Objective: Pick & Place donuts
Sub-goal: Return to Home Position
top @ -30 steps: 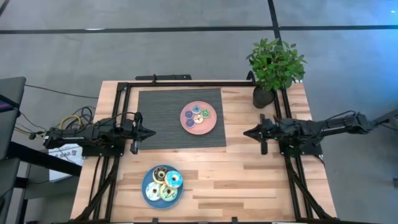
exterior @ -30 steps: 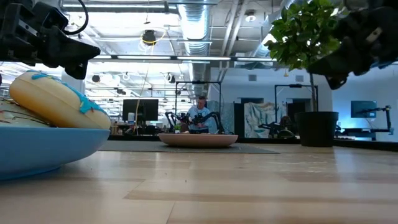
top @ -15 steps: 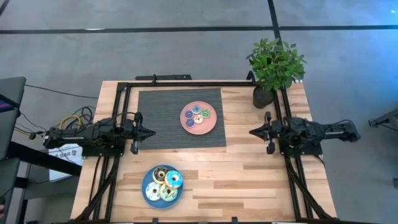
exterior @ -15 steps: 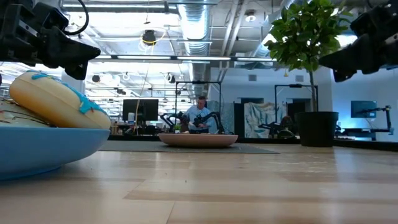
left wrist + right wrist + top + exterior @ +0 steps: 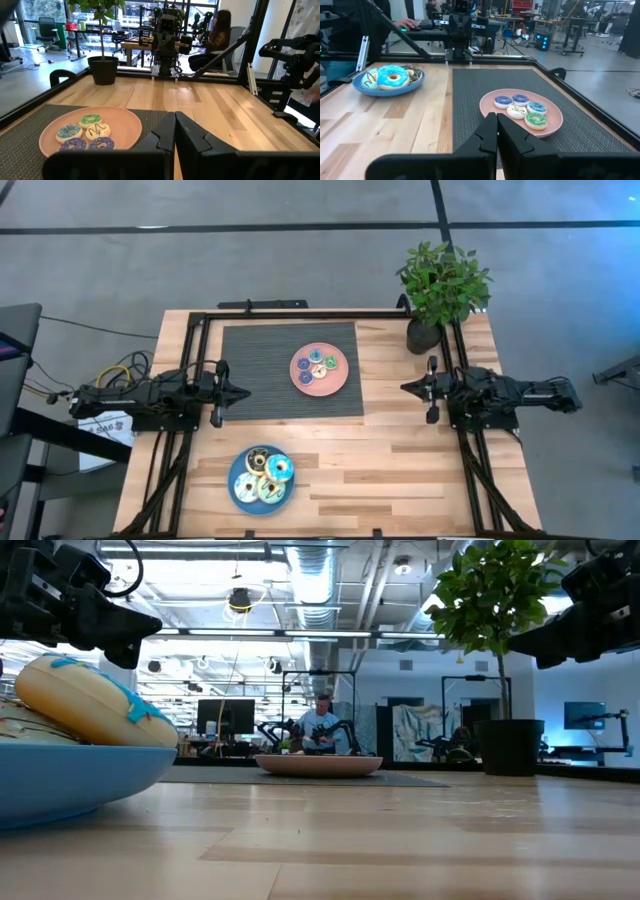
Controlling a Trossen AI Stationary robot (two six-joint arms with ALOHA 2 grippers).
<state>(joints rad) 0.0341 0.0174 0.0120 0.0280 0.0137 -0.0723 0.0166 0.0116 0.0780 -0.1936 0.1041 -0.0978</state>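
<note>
Left tool (image 5: 244,392) pinched closed, holding nothing; right tool (image 5: 404,388) closed too, touching nothing.

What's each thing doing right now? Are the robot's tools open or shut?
left tool: shut, empty, at the mat's left edge
right tool: shut, empty, over bare wood
pink plate: loaded, on the mat
small donuts: five, flat on the pink plate
blue plate: loaded, on bare wood
big donuts: crowded together on the blue plate
potted plant: upright

Rear centre: mat (image 5: 260,375) bearing first plate (image 5: 322,389) with donuts (image 5: 318,364). Front left: second plate (image 5: 233,476), apparently holding four further donuts (image 5: 279,469). Rear-right corner: potted plant (image 5: 440,285).
</note>
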